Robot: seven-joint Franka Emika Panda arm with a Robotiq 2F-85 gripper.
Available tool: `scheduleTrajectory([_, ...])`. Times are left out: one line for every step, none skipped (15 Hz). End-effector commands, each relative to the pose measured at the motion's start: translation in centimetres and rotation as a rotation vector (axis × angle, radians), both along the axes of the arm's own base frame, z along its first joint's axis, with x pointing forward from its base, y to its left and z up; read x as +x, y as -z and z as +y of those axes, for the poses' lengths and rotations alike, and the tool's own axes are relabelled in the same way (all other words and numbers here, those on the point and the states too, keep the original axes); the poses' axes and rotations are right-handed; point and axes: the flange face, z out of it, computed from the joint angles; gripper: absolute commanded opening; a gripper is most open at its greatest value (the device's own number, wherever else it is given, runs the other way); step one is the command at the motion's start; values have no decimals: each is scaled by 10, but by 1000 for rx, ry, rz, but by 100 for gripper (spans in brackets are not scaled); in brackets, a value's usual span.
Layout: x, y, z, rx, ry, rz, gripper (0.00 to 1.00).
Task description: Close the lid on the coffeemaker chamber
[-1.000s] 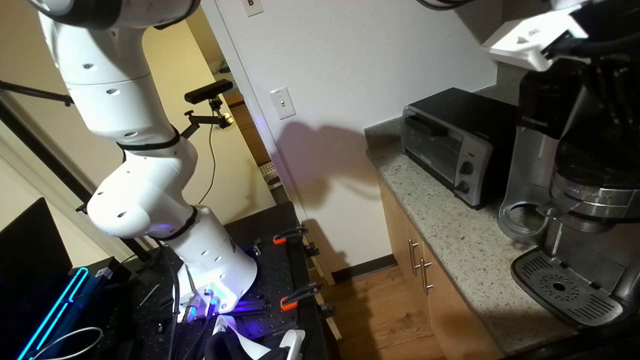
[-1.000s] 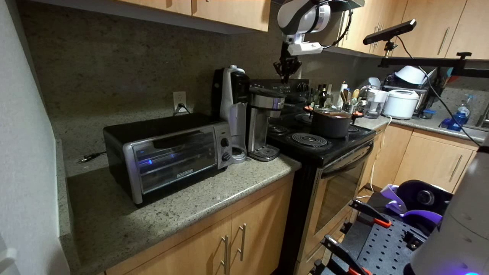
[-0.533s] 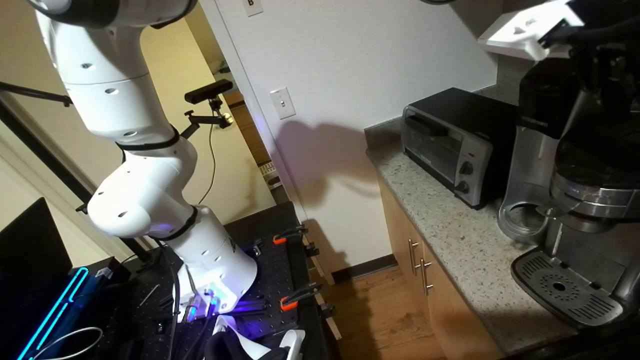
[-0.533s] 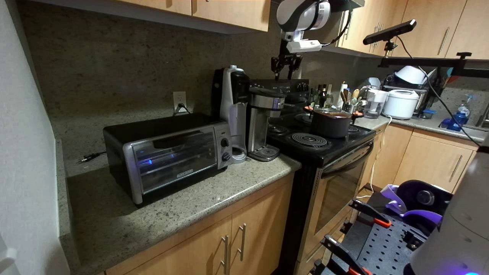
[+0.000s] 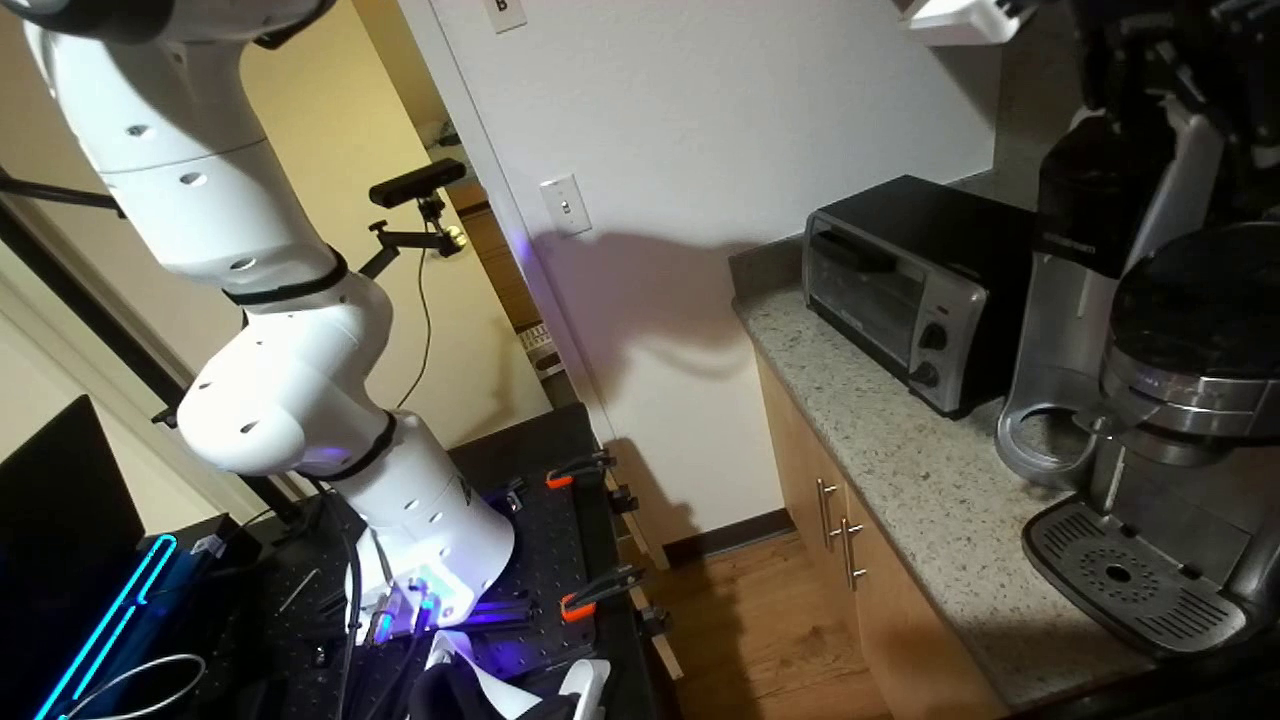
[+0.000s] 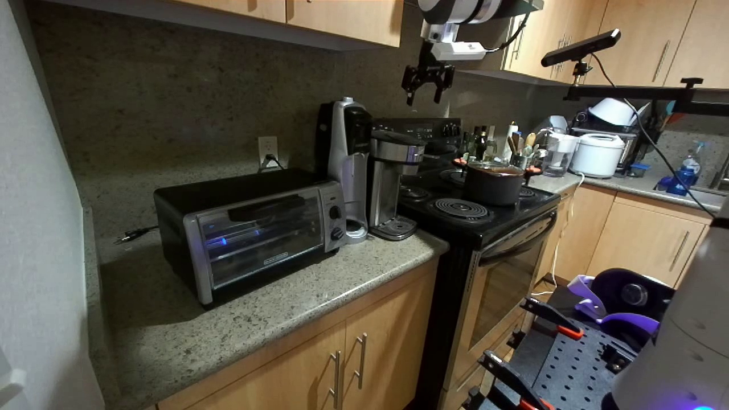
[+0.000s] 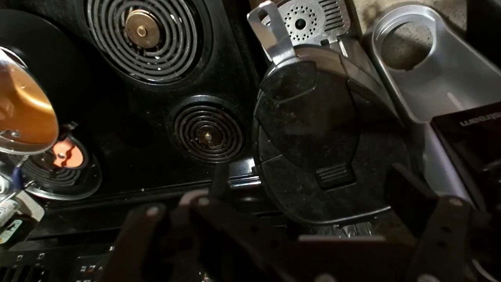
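The coffeemaker (image 6: 384, 193) has a silver body and stands at the counter's end beside the stove. Its black rounded lid (image 7: 313, 113) lies flat on top in the wrist view, and the same lid (image 5: 1200, 300) looks level in both exterior views. The coffeemaker chamber is hidden beneath it. My gripper (image 6: 424, 100) hangs above and slightly behind the lid, apart from it, with its jaws spread wide. In the wrist view the two fingers (image 7: 407, 184) stand far apart to either side of the lid's rear part, and nothing is held.
A tall silver-and-black machine (image 6: 348, 148) stands close against the coffeemaker, with a toaster oven (image 6: 256, 228) farther along the counter. On the stove a dark pot (image 6: 494, 187) sits near the coffeemaker's other side. An upper cabinet (image 6: 342, 20) overhangs the counter.
The jaws have gone from nearly together to wide apart. My gripper has risen away from the coffeemaker's top, uncovering the lid in an exterior view. The lid has stayed flat.
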Motion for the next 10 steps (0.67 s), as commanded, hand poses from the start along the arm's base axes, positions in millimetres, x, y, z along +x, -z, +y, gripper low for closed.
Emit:
scheduleTrajectory([-29, -11, 21, 18, -35, 40, 100])
scheduleTrajectory([-34, -12, 25, 25, -36, 50, 100])
scheduleTrajectory([-37, -13, 28, 30, -38, 60, 100])
scheduleTrajectory([-40, -13, 32, 39, -39, 70, 100])
scheduleTrajectory([-43, -14, 34, 45, -38, 80, 100])
scheduleTrajectory([-28, -11, 25, 44, -19, 55, 100])
scheduleTrajectory([-30, -12, 26, 46, -20, 57, 100])
scheduleTrajectory([-30, -12, 25, 46, -19, 57, 100])
scheduleTrajectory([-29, -11, 25, 46, -19, 58, 100])
scheduleTrajectory([-29, -9, 25, 46, -19, 60, 100])
